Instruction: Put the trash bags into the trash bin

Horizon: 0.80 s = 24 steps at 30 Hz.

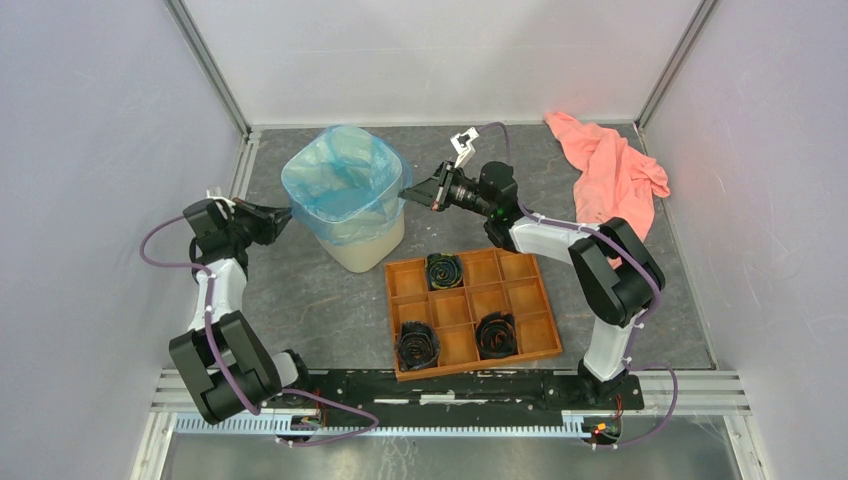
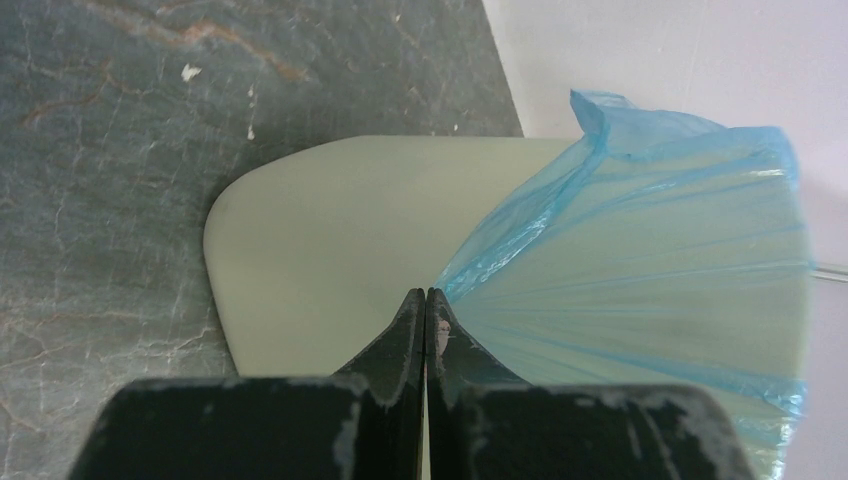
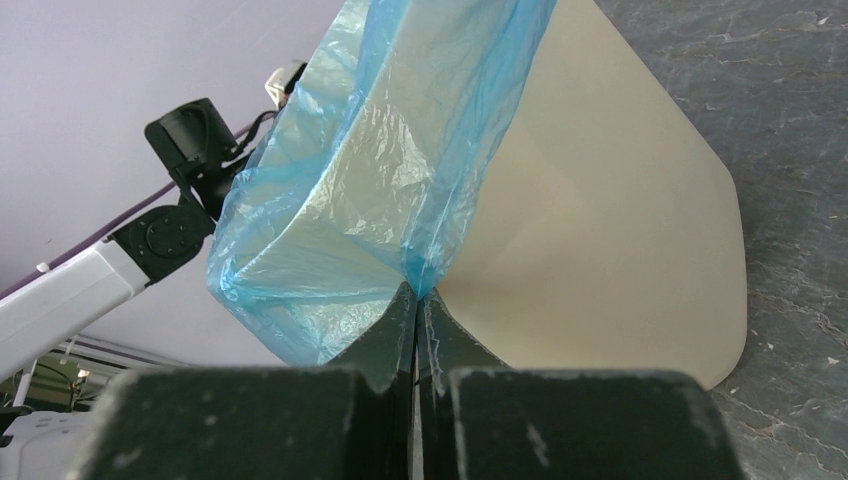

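Left gripper [image 2: 426, 295]: fingers pressed together at the bin's left side, pinching a corner of the film; creases fan out from the tips.
Trash bag [image 1: 340, 175]: sits inside the bin, its blue mouth folded over the rim and draped partway down the outside.
Trash bin [image 1: 365, 250]: upright on the table, between the two arms.
Right gripper [image 3: 415, 295]: fingers also closed, nipping the film high on the bin's right side.
Risk, film: thin plastic stretched between two pinches; a hard downward pull could tear it or slip it free.
Risk, bin: uneven pulling from one side could tip or slide it toward the orange tray [image 1: 452, 310] just beside it.
Risk, release: letting go early may let the cuff spring back up off the rim.
Pink cloth [image 1: 610, 170]: well apart, far right, no hazard.
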Each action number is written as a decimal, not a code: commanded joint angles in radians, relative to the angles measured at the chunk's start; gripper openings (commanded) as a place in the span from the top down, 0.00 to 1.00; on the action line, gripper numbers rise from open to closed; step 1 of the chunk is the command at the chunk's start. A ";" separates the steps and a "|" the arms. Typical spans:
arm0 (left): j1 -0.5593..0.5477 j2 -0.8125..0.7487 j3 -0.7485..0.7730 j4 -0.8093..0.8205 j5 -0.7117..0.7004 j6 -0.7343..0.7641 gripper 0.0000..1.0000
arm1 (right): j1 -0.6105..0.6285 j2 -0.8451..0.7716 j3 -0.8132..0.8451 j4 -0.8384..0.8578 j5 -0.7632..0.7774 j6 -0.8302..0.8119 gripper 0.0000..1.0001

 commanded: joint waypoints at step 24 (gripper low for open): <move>0.004 -0.282 0.106 -0.443 -0.266 0.361 0.79 | 0.008 -0.094 0.085 -0.483 0.053 -0.466 0.66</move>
